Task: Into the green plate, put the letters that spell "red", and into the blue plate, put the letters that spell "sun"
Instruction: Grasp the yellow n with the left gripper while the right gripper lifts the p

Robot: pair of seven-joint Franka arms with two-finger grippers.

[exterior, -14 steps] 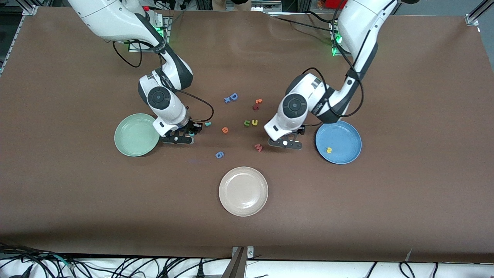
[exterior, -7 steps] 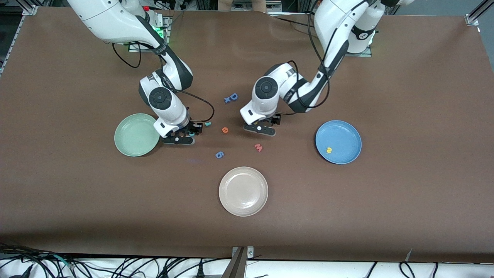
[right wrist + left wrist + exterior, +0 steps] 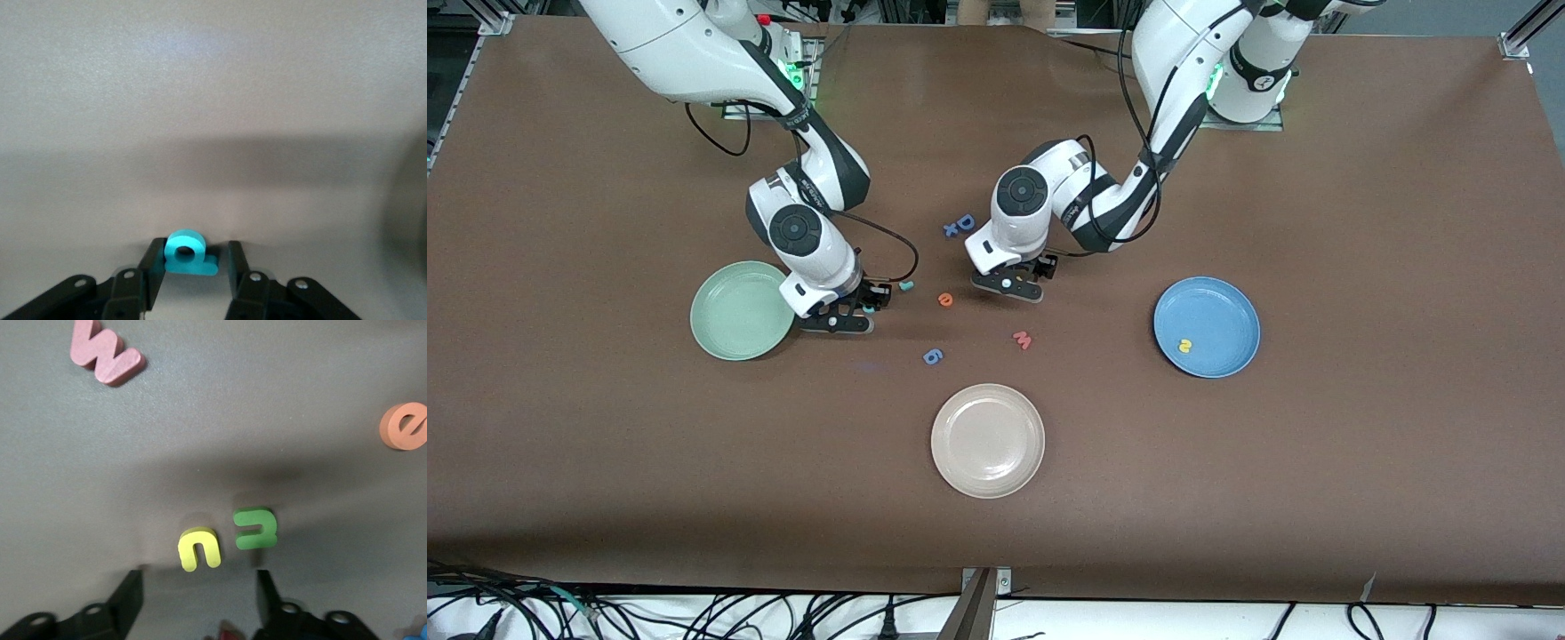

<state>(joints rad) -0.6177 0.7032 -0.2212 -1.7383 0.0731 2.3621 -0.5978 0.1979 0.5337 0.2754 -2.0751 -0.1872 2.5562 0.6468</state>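
Front view: two arms reach down onto a brown table. The right gripper is low at the table just beside the green plate, on that plate's side toward the left arm's end. In the right wrist view its fingers stand a little apart with the teal "d" between them on the table; contact cannot be judged, so no firm grip can be stated. The teal "r" lies on the table near that gripper. The orange "e" lies between the two grippers. The green plate holds no letters.

The left gripper hangs over the middle of the table. In the left wrist view its fingers are spread and hold nothing; the yellow "u" and green "n" lie side by side on the table beneath it, close together. In the front view both are hidden under that gripper.

The yellow "s" lies in the blue plate, toward the left arm's end.

Other items: pink "w", blue "6", blue "D", beige plate nearest the camera.
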